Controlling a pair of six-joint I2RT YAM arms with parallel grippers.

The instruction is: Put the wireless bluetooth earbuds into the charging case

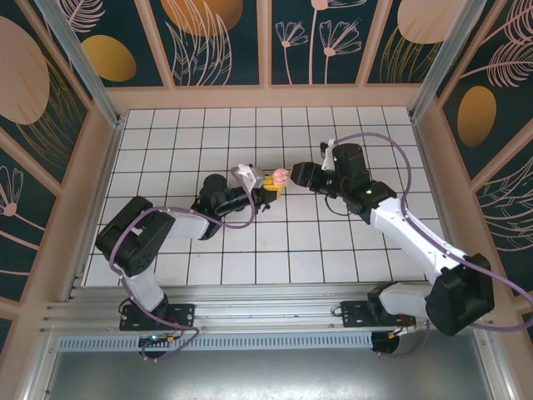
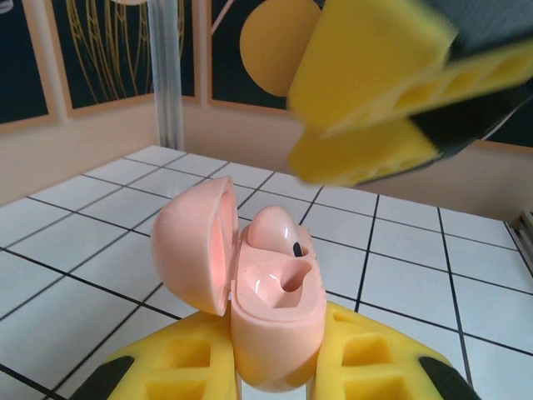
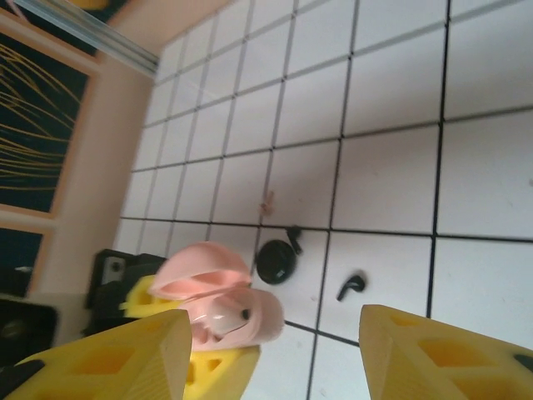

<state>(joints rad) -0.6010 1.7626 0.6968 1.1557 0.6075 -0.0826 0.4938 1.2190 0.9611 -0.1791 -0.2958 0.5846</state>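
My left gripper [image 2: 275, 367] is shut on a pink charging case [image 2: 279, 308], which it holds upright with its lid [image 2: 193, 246] swung open to the left. A pink earbud [image 2: 279, 229] sits in the far socket; the near socket [image 2: 293, 282] is empty. My right gripper [image 3: 271, 350] hovers just above the case [image 3: 218, 308], open, with nothing between its yellow fingers [image 2: 375, 100]. From above, the two grippers meet mid-table, left gripper [image 1: 268, 190] and right gripper [image 1: 293, 177], with the case [image 1: 279, 177] between them.
On the white tiles beyond the case lie a round black case [image 3: 276, 262], a black earbud [image 3: 351, 285], another small black piece [image 3: 293, 239] and a tiny pink bit [image 3: 267, 202]. Patterned walls fence the table [image 1: 350, 250].
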